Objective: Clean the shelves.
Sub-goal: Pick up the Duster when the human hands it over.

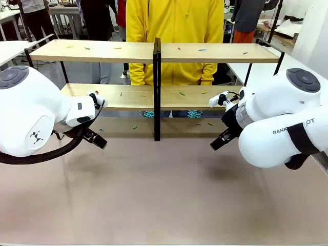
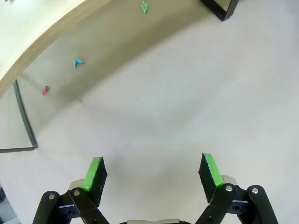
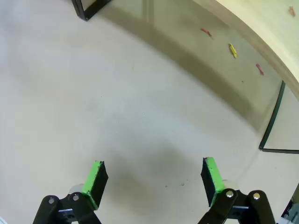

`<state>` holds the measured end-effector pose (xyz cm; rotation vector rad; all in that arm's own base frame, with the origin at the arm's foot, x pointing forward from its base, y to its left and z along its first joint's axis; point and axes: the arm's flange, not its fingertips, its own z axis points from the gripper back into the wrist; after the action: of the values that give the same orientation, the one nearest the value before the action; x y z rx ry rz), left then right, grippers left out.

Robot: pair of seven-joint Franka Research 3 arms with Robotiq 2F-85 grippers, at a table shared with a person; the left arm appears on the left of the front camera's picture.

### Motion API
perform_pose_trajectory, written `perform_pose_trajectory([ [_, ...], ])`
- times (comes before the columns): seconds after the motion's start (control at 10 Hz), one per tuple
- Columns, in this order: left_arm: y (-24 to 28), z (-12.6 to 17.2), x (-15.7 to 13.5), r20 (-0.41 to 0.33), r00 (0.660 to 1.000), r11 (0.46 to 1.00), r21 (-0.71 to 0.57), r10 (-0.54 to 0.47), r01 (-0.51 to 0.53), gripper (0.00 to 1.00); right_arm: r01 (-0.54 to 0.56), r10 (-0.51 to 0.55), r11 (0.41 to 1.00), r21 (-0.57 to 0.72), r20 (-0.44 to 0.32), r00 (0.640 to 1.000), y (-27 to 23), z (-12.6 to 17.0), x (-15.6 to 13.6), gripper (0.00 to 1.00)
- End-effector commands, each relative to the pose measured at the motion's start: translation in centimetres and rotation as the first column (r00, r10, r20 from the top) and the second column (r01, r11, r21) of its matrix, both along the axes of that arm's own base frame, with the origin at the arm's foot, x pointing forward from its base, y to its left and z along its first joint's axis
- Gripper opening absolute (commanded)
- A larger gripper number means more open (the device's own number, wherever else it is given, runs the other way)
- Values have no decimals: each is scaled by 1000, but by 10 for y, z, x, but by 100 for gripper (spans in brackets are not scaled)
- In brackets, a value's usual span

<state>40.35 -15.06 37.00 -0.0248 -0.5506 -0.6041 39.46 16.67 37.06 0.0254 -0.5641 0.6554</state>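
The shelves [image 1: 102, 51] stand across the far half of the table, two long light wooden boards in a thin black frame with a central black upright [image 1: 157, 87]. Small coloured scraps lie on both boards and on the table beneath, such as a green one [image 1: 181, 94]. My left gripper [image 1: 96, 138] hovers low in front of the left half, open and empty [image 2: 152, 175]. My right gripper [image 1: 220, 140] mirrors it before the right half, open with nothing between its pads [image 3: 153, 177]. The lower board's edge [image 2: 42, 37] [image 3: 261, 28] curves above each gripper.
A person in a yellow top [image 1: 174, 31] stands behind the shelves. Under the board lie a cyan scrap [image 2: 77, 61], a red scrap [image 2: 45, 90] and a yellow scrap [image 3: 232, 50]. Black frame feet [image 2: 222, 7] [image 3: 88, 7] rest on the table. The near tabletop [image 1: 164, 205] is bare.
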Motion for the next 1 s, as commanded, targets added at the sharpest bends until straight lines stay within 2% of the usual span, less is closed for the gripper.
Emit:
perform_pose_trajectory([
  [0.0,0,0,0,0,1000,1000,0,0,0,100,0,0,1000,0,0,1000,0,0,0,100],
  [0.9,0,0,0,0,1000,1000,0,0,0,100,0,0,1000,0,0,1000,0,0,0,100],
])
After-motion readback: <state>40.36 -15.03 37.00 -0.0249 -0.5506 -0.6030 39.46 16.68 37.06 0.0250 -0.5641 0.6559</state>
